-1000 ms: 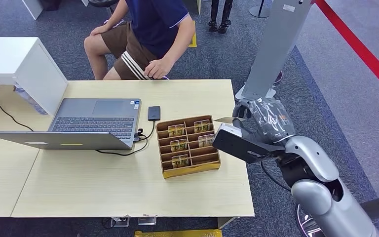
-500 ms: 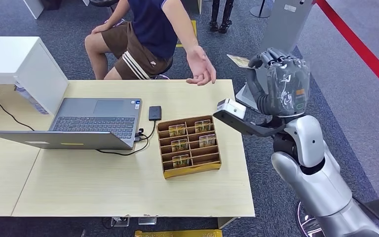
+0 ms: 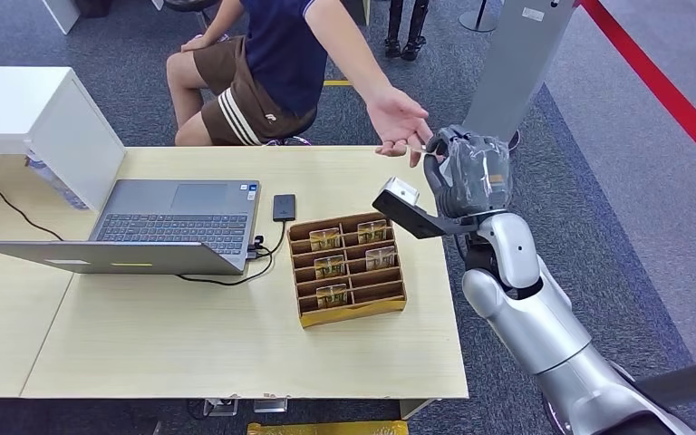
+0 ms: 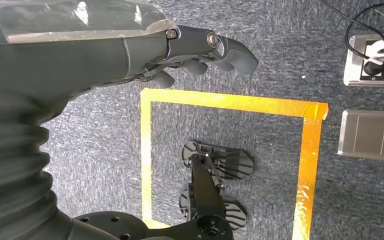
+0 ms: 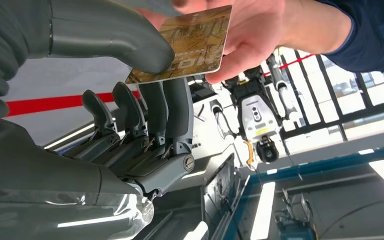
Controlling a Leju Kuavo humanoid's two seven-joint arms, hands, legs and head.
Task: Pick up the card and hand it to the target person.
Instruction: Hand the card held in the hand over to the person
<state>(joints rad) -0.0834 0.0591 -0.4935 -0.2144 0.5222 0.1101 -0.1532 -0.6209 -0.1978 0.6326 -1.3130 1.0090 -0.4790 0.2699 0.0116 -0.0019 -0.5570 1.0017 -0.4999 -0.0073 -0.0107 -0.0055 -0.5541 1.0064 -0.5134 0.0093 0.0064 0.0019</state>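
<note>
up close, right hand [image 5: 130, 100] pinches the gold-brown printed card [image 5: 190, 42], person's hand [image 5: 250, 35] touching it.

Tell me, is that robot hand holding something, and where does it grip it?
Yes: the right robot hand pinches a card at one end; a person's hand grips the other end.

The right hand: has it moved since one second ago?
Yes. The right hand has moved a short way sideways, to the person's hand.
</note>
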